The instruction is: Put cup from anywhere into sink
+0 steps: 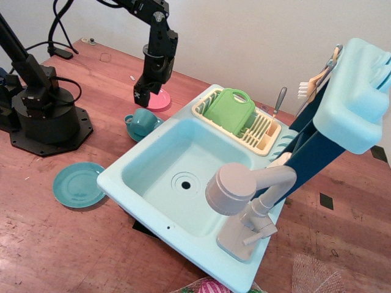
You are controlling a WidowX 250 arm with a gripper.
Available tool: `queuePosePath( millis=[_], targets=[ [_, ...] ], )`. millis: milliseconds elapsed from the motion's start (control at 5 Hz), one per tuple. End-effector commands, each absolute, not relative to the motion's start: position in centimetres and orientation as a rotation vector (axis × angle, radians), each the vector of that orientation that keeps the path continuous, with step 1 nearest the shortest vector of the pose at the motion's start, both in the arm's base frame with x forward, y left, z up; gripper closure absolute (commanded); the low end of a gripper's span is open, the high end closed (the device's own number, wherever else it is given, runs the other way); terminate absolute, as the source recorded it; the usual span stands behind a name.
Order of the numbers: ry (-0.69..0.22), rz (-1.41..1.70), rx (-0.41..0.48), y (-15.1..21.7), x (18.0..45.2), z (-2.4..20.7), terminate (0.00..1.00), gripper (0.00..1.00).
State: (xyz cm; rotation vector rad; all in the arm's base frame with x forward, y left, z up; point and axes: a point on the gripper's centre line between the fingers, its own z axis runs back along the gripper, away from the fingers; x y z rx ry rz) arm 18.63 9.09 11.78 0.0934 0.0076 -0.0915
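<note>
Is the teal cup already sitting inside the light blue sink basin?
No, the small teal plastic cup rests on a teal saucer on the table, outside the light-blue plastic sink.

A cream dish rack [259, 131] holds a green cutting board [229, 110] leaning tilted inside it. Left of the rack, a pink plate [160, 101] lies on the wooden tabletop [61, 244]. Farther left and nearer the camera lies a flat teal saucer [78, 184].
</note>
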Motion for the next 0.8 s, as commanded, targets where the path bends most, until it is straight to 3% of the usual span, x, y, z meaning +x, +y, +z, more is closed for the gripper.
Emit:
queuePosePath(
  millis=[0, 600],
  targets=[
    [0.008, -0.091, 0.093, 9.1, 18.6, 11.8, 0.0, 0.0],
    [-0.003, -0.062, 0.068, 10.3, 17.2, 6.9, 0.0, 0.0]
  ],
)
